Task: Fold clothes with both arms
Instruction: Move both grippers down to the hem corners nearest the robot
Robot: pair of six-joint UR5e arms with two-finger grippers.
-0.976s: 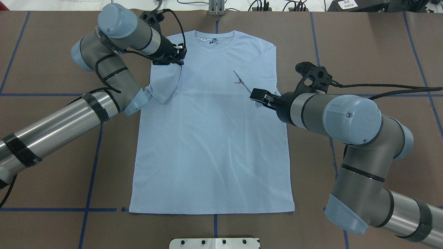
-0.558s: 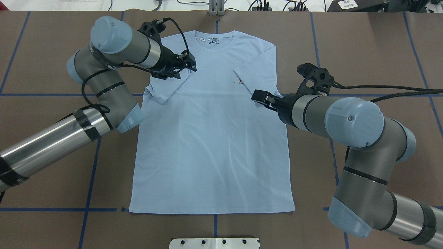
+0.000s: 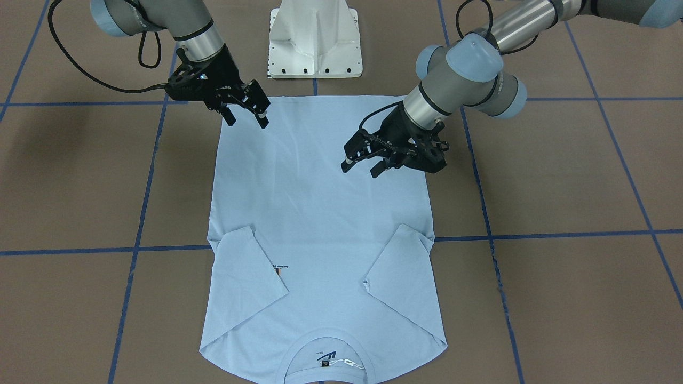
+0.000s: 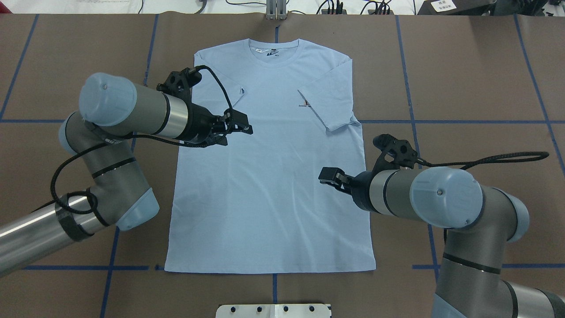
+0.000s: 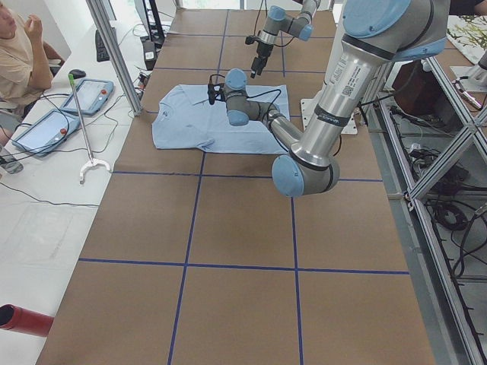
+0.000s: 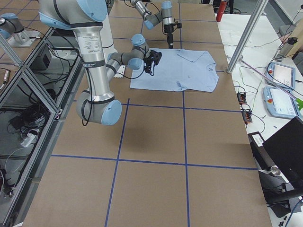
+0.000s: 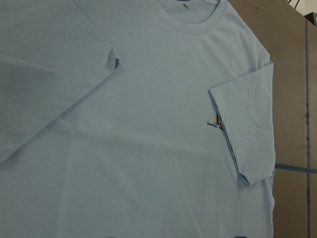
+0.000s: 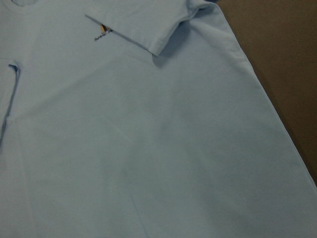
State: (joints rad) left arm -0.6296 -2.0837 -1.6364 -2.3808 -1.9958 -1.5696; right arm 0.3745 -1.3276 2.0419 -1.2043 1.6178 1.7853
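On the brown tabletop (image 4: pixel 463 66), filling the middle of the overhead frame, the light blue T-shirt (image 4: pixel 269 198) is lying flat and chest up, with its collar toward the top of the frame and its hem toward the bottom. The left arm (image 4: pixel 132 110) is being held over the shirt's left half and the right arm (image 4: pixel 441 198) over its right half, each below a sleeve. No cloth appears to be touched. The left fingers (image 3: pixel 376 169) are being held apart with nothing between them, and so are the right fingers (image 3: pixel 262 118). Both sleeves (image 3: pixel 251 277) (image 3: pixel 405 277) are lying folded inward on the chest, one partly covering the small chest print (image 4: pixel 304 104).

Since the sleeves are already tucked in, a fold of the body is judged to be the step in hand, probably hem to collar. The two hem corners at the bottom of the overhead frame are best taken together, with both layers pinched. The hem should then be lifted level, only just off the tabletop, and carried straight toward the collar, so that the tucked sleeves are not dragged open or the cloth skewed.
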